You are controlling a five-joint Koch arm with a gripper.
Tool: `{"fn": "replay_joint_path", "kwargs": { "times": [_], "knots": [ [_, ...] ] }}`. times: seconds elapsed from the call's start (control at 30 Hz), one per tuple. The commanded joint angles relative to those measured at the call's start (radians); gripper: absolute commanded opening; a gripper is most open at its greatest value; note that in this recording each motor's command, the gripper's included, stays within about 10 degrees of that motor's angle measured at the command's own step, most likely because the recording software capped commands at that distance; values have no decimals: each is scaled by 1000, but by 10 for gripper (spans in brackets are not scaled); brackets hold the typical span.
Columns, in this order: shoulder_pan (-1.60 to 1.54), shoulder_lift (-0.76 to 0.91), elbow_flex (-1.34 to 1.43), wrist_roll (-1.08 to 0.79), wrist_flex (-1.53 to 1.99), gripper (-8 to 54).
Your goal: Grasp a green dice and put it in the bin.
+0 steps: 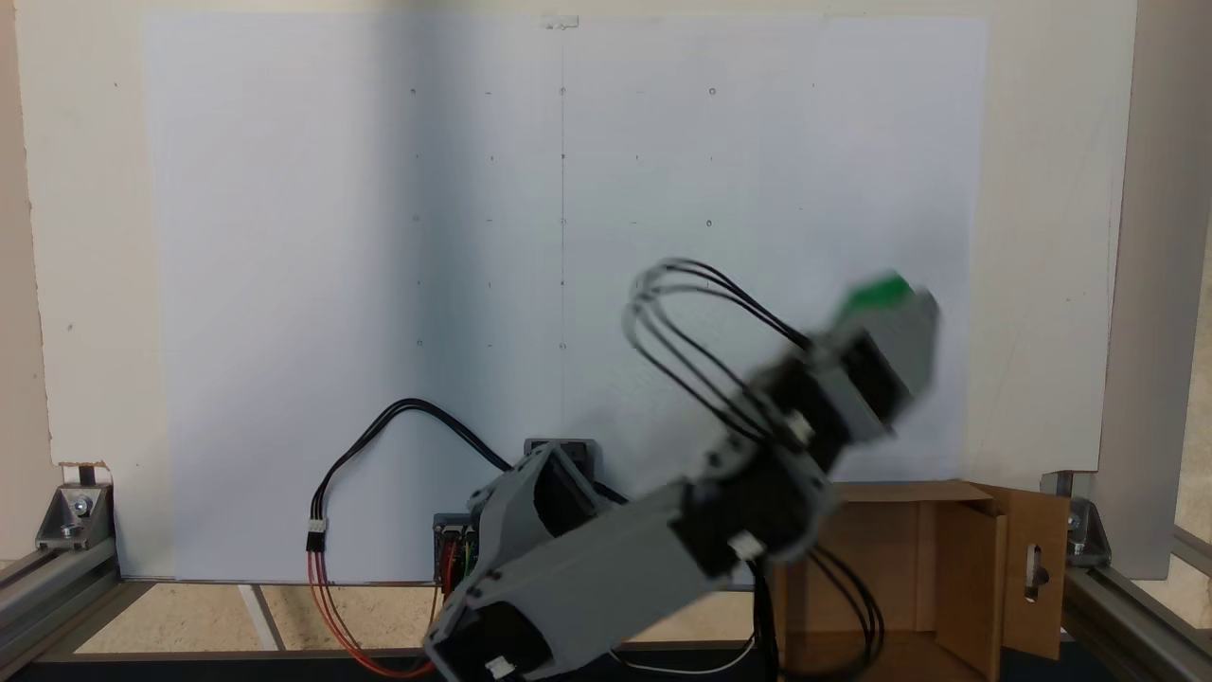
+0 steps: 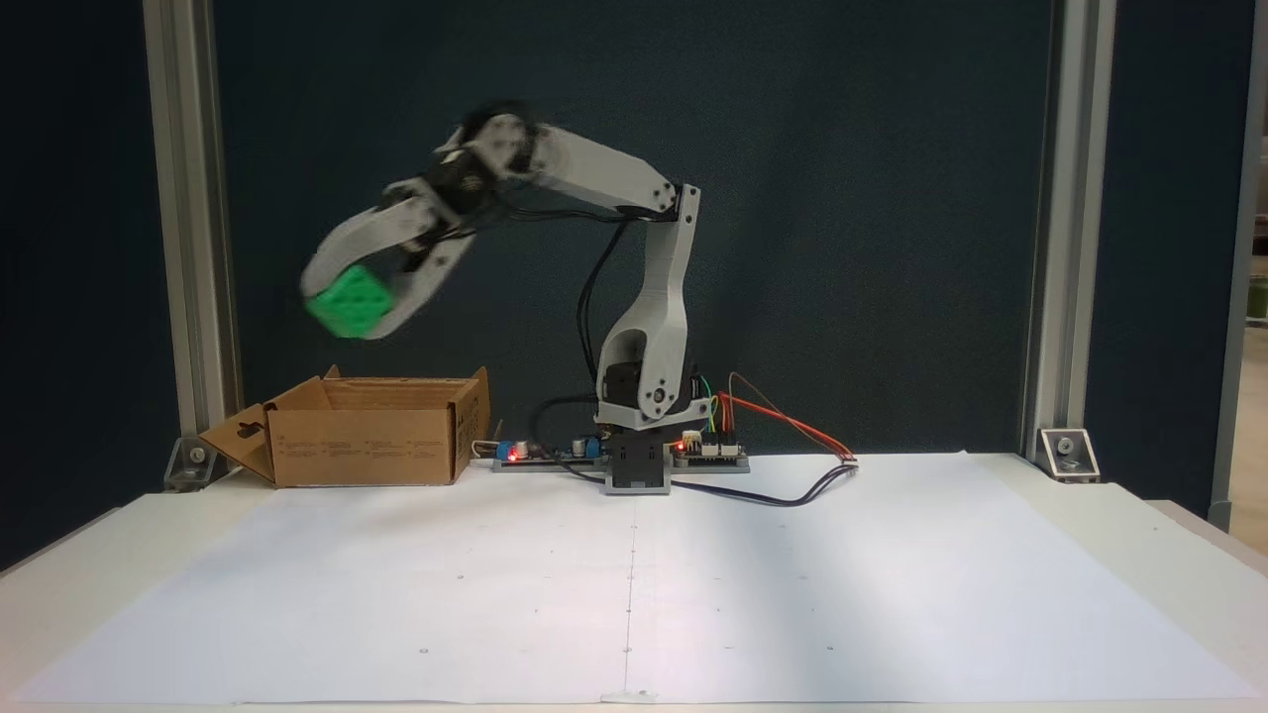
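The green dice (image 2: 348, 301) hangs in the air, clamped between the two grey fingers of my gripper (image 2: 349, 309). It is higher than the brown cardboard bin (image 2: 367, 442), out in front of it and a little toward its left end, well clear of the rim. In a fixed view from above, the dice (image 1: 879, 293) shows as a blurred green patch at the tip of the gripper (image 1: 890, 305), beyond the far edge of the bin (image 1: 956, 568) at the lower right. The arm is blurred in both fixed views.
White paper (image 2: 634, 584) covers the table. The arm's base (image 2: 639, 465) and its circuit boards and cables (image 2: 773, 436) stand at the back centre. Aluminium posts (image 2: 188, 228) frame the table; the bin's slotted flap (image 2: 238, 436) sticks out toward the left post.
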Motion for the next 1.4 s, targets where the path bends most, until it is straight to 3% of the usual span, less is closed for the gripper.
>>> {"fn": "replay_joint_path", "kwargs": {
  "times": [0.0,0.53,0.73,1.17,1.2,1.3,1.37],
  "knots": [
    [117,-14,-71,-165,-29,115],
    [758,-190,-77,-522,259,115],
    [788,-270,-74,-523,284,115],
    [804,-278,-74,-526,264,115],
    [810,-278,-75,-525,264,132],
    [822,-282,-74,-522,264,297],
    [824,-282,-74,-512,264,319]
  ]
}}
